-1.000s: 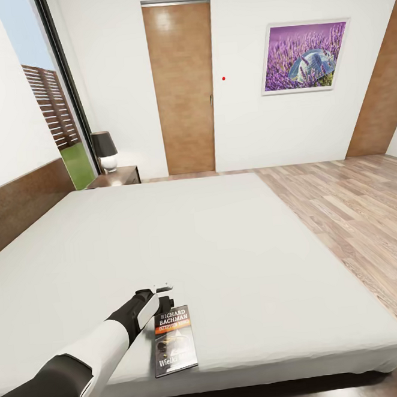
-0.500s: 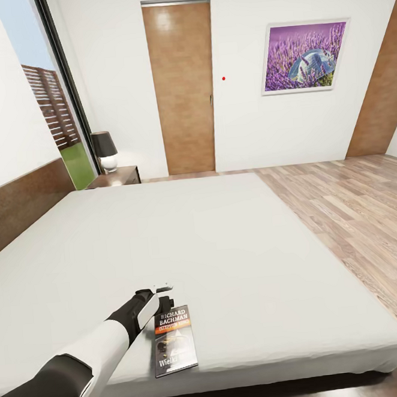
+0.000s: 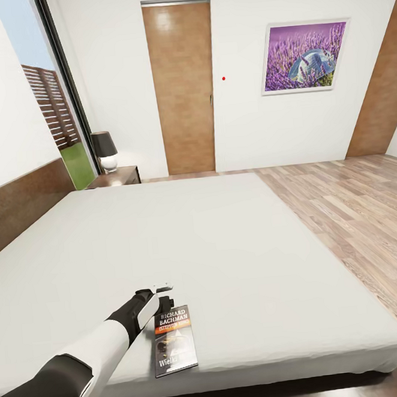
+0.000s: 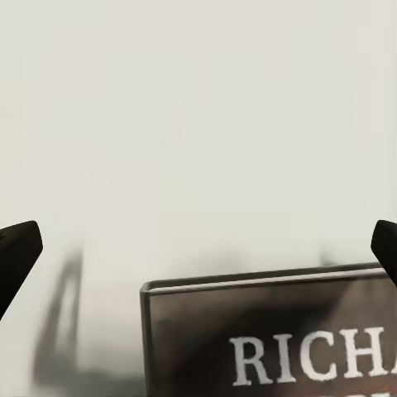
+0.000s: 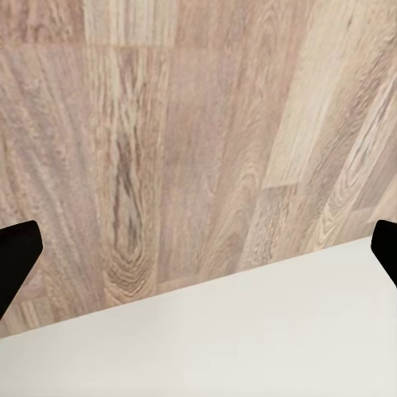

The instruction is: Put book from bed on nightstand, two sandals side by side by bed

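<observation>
The book (image 3: 174, 340) is lying flat and face up on the near edge of the bed (image 3: 239, 249), toward the near left corner, its title end pointing away from the robot. The left pincer (image 3: 163, 293) is sitting at the book's far end, just beside or touching the top edge; in the left wrist view the book (image 4: 273, 331) is showing its top edge between two dark fingertips (image 4: 16, 252) standing wide apart, so the left pincer is spread open and holding nothing. The right pincer (image 5: 198, 252) is likewise looking wide open and empty, hanging over the bed's edge and the wood-plank floor (image 5: 165, 124).

The nightstand (image 3: 117, 176), carrying a lamp (image 3: 105, 151), is standing at the far left beside the headboard, well apart from the book. Beyond it are a brown door (image 3: 182, 85) and a lavender picture (image 3: 304, 57).

The risk from here: the paperback is thin and lying flush on a soft mattress, so closing fingers are likely to skate over the cover or push the book off the near edge instead of getting under it
</observation>
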Robot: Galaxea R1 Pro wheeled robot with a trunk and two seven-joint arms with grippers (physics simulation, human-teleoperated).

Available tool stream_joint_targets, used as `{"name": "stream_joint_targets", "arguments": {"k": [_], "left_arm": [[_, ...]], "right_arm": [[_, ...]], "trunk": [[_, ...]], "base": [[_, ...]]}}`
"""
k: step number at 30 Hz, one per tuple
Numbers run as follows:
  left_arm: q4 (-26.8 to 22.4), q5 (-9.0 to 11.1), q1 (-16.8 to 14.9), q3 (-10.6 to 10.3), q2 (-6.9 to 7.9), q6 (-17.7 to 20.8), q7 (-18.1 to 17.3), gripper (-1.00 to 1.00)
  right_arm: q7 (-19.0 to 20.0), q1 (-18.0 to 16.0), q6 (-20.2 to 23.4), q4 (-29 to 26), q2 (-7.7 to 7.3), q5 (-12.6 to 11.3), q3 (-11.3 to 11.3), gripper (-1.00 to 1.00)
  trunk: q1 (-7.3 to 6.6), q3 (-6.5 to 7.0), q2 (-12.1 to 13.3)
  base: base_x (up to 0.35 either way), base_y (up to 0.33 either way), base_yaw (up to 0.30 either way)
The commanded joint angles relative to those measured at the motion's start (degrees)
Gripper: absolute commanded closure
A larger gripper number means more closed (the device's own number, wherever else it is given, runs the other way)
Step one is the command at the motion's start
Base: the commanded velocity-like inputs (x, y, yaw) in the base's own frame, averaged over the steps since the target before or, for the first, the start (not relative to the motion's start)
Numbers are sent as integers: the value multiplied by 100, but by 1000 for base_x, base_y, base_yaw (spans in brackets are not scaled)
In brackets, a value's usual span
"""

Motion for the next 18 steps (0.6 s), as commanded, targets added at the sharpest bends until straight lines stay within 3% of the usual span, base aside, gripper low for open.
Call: {"name": "stream_joint_targets", "arguments": {"k": [1, 18], "left_arm": [[-11, 61, -2, -44, 2, 20, 44, -100], [-11, 61, -2, -44, -1, 20, 44, -100]], "right_arm": [[-18, -3, -33, 13, 1, 60, -49, -100], [-18, -3, -33, 12, 7, 61, -47, -100]], "trunk": [[0, -4, -2], [0, -4, -2]], "base": [[0, 0, 0], [0, 0, 0]]}}
